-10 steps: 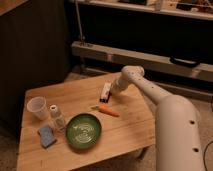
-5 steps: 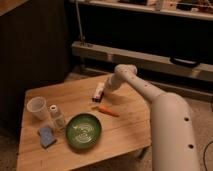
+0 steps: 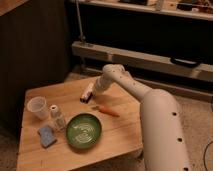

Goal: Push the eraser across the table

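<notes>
The eraser [image 3: 87, 93], a small oblong block with a white top and dark underside, lies on the light wood table [image 3: 115, 130] near its far middle. My gripper [image 3: 96, 90] is at the end of the white arm, low over the table and right beside the eraser's right side, seemingly touching it. The orange carrot [image 3: 106, 110] lies just in front of the gripper.
A green plate [image 3: 83, 131] sits at the front middle. A clear plastic cup [image 3: 38, 108], a small white bottle [image 3: 57, 117] and a blue sponge [image 3: 47, 135] stand on the left. The arm's white body [image 3: 160, 130] covers the table's right side.
The gripper has swept left across the table, and the eraser has slid left with it, away from the carrot.
</notes>
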Controlling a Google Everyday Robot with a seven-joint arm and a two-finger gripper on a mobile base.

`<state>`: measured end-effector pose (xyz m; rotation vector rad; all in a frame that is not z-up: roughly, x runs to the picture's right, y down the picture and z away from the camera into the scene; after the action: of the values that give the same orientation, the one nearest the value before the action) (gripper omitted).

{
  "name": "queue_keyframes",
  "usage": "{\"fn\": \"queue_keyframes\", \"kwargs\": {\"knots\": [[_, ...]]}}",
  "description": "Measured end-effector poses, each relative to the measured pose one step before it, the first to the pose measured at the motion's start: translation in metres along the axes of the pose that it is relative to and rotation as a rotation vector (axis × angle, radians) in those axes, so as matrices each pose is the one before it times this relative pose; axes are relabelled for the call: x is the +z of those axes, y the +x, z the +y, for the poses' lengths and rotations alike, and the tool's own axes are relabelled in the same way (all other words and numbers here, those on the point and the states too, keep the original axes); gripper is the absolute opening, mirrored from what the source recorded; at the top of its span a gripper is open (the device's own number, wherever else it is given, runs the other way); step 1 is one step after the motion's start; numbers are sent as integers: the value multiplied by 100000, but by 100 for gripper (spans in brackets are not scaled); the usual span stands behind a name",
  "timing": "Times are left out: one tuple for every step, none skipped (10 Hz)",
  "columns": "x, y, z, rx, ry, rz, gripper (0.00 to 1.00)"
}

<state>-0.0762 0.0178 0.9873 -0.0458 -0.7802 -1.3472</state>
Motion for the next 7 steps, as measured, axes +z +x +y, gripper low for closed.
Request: {"fn": "queue_keyframes", "kwargs": {"knots": [[276,112,-388,-676,13,71,0],[-9,-243,339,36,-631,-645,0],[-2,-98,25,24,-135,-392,0],[258,27,-347,-561,161,-47,0],[49,174,-834,-1365,693,358,0],[500,26,-1058,-1477,424,-142,0],[717,331,-2185,-2365,1064,203,0]]}}
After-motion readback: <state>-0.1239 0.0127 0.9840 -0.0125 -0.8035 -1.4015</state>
